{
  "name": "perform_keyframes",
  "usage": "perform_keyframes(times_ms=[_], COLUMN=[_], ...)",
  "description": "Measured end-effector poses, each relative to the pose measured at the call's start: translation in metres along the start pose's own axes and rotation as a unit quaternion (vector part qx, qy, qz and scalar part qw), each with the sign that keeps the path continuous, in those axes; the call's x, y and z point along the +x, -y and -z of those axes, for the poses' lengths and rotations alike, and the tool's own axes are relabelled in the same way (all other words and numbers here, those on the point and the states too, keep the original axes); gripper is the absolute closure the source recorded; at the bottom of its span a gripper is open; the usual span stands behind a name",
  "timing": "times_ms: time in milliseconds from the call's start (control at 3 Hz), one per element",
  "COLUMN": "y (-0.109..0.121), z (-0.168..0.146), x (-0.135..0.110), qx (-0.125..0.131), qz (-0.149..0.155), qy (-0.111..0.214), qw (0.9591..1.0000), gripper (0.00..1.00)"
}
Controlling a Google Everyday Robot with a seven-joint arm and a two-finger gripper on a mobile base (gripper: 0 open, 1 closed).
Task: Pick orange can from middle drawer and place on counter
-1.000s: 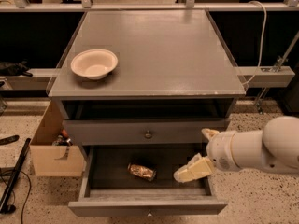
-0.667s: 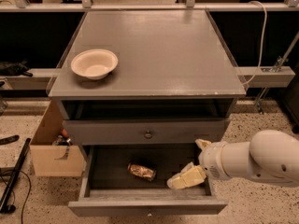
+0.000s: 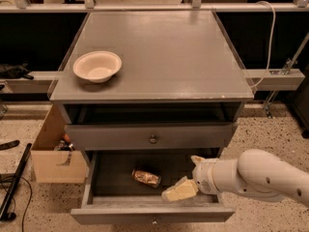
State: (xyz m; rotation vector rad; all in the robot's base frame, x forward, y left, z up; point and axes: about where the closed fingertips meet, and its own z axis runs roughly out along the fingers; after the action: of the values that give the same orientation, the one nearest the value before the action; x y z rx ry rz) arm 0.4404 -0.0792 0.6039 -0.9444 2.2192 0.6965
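The can (image 3: 147,177) is gleaming golden-orange and brown against the drawer's (image 3: 120,215) dark inside. Just right of the can, the pale cream gripper (image 3: 179,191) is hovering, its arm (image 3: 256,175) showing glossy white. Above the can, the counter (image 3: 164,47) is shining plain grey, the bowl (image 3: 97,65) cream. Around it all, the floor (image 3: 275,129) is showing beige speckle.

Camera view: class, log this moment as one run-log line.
pick: not yet done | gripper: in open drawer, just right of can | can: lying on drawer floor | counter: bowl at left
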Motion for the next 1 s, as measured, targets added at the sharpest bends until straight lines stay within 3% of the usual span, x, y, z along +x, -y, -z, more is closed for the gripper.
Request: perform_keyframes(times_ms=[333, 1000], y=[0.0, -0.005], z=[0.0, -0.069], x=[0.0, 0.017], qx=[0.0, -0.046], qz=[0.0, -0.014], qy=[0.0, -0.019], qw=[1.0, 0.9987], gripper=[0.0, 0.0])
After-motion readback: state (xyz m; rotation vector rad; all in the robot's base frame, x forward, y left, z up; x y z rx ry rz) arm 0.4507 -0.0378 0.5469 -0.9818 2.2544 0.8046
